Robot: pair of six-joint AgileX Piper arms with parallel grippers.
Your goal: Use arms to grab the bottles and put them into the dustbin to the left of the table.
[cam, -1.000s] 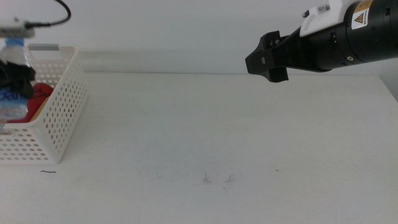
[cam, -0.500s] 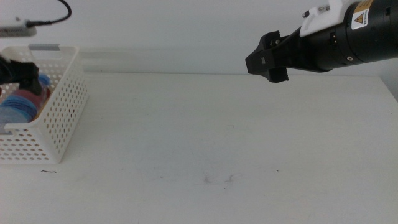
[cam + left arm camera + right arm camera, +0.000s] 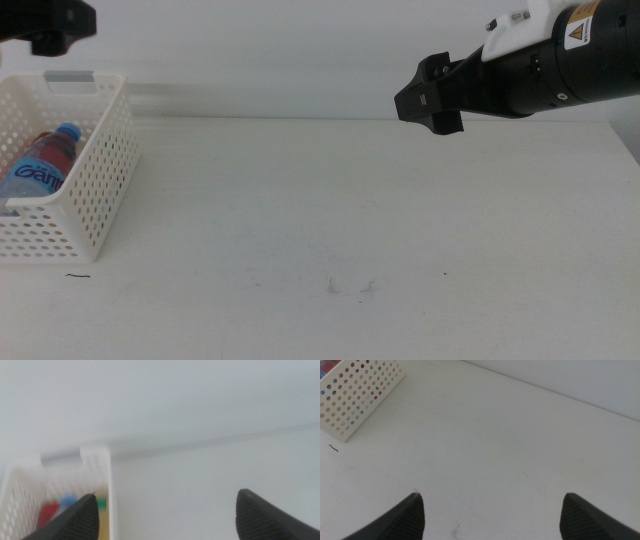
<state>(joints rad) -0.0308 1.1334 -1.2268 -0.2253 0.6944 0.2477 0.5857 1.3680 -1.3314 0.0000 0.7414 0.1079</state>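
A clear water bottle (image 3: 42,162) with a blue cap lies inside the white lattice dustbin (image 3: 100,190) at the table's left edge. My left gripper (image 3: 60,22) hangs above the dustbin near the picture's top corner. In its wrist view the left gripper (image 3: 167,494) is open and empty, and the dustbin (image 3: 109,485) below holds blurred red, blue and green patches. My right gripper (image 3: 428,100) hovers high over the right half of the table. The right gripper (image 3: 491,495) is open too, with only bare tabletop under it.
The white table (image 3: 350,210) carries a few small dark scuffs near its front middle and one by the dustbin's front corner. A corner of the dustbin (image 3: 355,395) shows in the right wrist view. A white wall stands behind the table.
My left gripper has let go of the water bottle and risen out of the dustbin; the bottle now lies in it. The right arm has not moved.
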